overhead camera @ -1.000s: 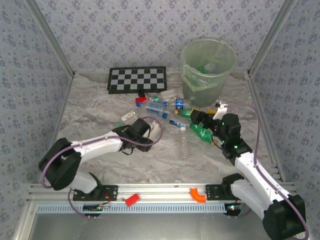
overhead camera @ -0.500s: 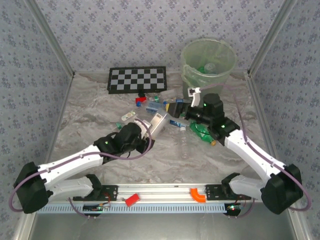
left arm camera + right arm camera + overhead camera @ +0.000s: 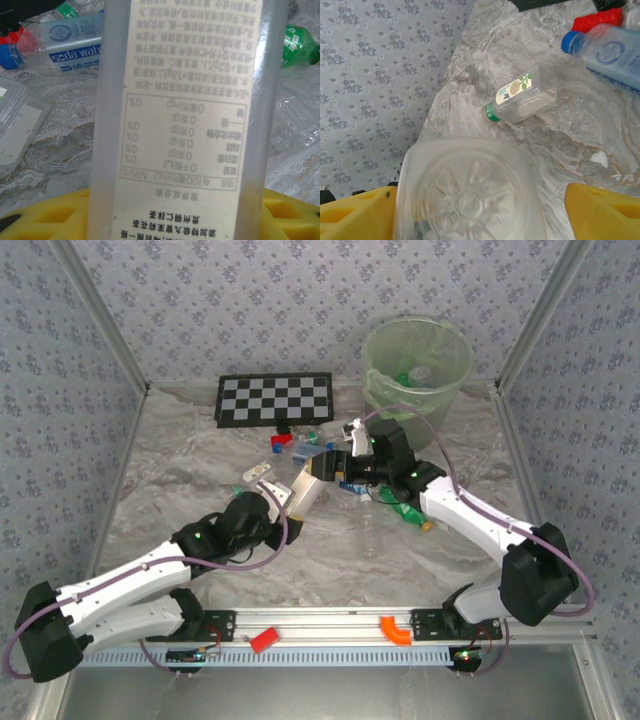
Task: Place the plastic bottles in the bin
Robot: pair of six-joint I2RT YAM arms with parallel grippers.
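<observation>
My left gripper (image 3: 290, 498) is shut on a clear square plastic bottle (image 3: 306, 484) with a white printed label (image 3: 185, 120), held up above the table's middle. Its yellow fingers (image 3: 47, 216) show either side of the bottle. My right gripper (image 3: 330, 468) faces the bottle's moulded base (image 3: 467, 197). It is open: the left finger (image 3: 355, 217) lies against the bottle, the right finger (image 3: 605, 212) stands apart. Several more bottles lie behind and to the right, among them a green one (image 3: 405, 510) and a blue-labelled one (image 3: 75, 42). The pale-green bin (image 3: 372, 375) stands at the back right.
A chequered board (image 3: 275, 398) lies flat at the back, with a small red block (image 3: 285, 436) before it. A clear bottle with a green neck ring (image 3: 520, 97) lies left of the pile. Another clear bottle (image 3: 368, 530) lies nearer the front. Patterned walls close in both sides.
The left arm has lifted the square bottle. The right arm has swung left from the green bottle to the held bottle's base, its jaws narrowing.
</observation>
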